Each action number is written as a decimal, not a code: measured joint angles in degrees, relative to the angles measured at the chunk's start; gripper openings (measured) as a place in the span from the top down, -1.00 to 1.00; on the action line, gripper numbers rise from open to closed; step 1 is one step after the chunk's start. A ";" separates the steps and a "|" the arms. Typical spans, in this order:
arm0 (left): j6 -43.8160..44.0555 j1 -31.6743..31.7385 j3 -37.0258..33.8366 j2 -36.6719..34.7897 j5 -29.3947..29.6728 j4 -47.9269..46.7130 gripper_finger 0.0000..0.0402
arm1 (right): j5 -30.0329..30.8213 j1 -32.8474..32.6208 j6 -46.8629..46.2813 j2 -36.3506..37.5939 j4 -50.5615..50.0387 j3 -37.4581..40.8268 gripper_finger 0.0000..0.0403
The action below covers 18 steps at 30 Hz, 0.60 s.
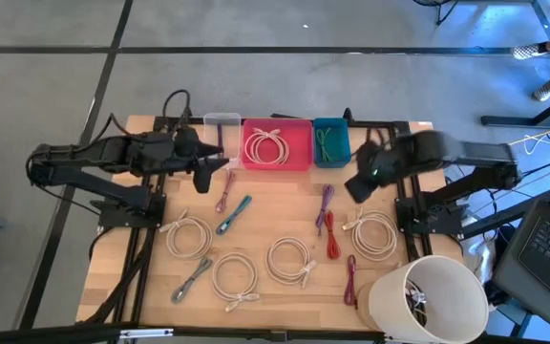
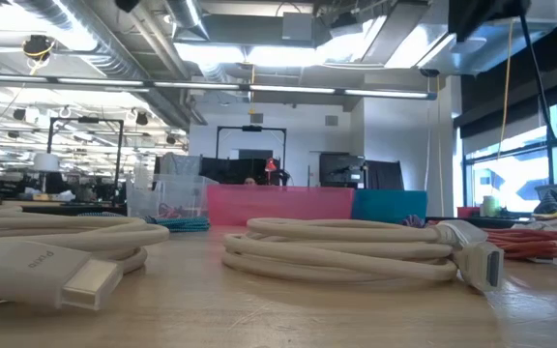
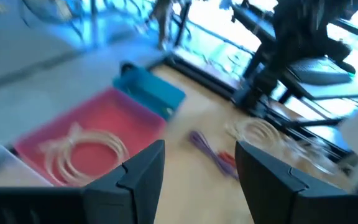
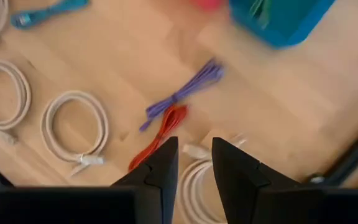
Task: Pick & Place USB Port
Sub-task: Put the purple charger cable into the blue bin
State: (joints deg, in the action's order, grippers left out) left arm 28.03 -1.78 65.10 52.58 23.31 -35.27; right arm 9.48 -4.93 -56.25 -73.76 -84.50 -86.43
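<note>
- Nearest the low camera lies a coiled beige cable [image 2: 56, 253] with its flat plug end pointing forward; a second beige coil [image 2: 356, 249] sits just behind it on the wooden table [image 1: 285, 215].
- From above, four loose beige coils are spread over the table's near half — one of them, the front-middle coil [image 1: 289, 259], lies between two others.
- A fifth beige cable [image 1: 266, 145] is already coiled inside the pink bin [image 1: 277, 143] at the far edge, with a clear bin [image 1: 222, 122] on one side and a teal bin [image 1: 331, 140] holding a green cable on the other.
- Purple cable [image 4: 182, 93] and red cable [image 4: 160, 137] lie touching, near the right side.
- Left gripper [image 3: 194, 174] hovers near the pink bin — fingers apart, holding nothing.
- Right gripper [image 4: 194, 168] hangs above the red cable, fingers parted a little, empty.
- A white bucket [image 1: 428, 296] stands at the near right corner.
</note>
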 joint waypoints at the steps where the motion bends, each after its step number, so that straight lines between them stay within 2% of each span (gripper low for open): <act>1: -1.37 0.00 0.00 0.00 1.29 0.98 0.06 | -0.23 -0.88 -1.58 0.00 1.80 2.22 0.50; 8: -10.95 0.00 0.00 0.00 9.41 7.99 0.06 | -0.21 -2.20 -11.84 -0.01 17.40 17.81 0.50; 18: -19.93 0.13 0.00 0.00 15.32 11.52 0.06 | -0.11 0.24 -27.50 -0.29 43.97 38.14 0.50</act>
State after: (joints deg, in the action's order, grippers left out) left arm 8.10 -1.65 65.10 52.58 38.63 -23.75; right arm 9.37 -4.69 -83.75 -74.04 -40.53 -48.29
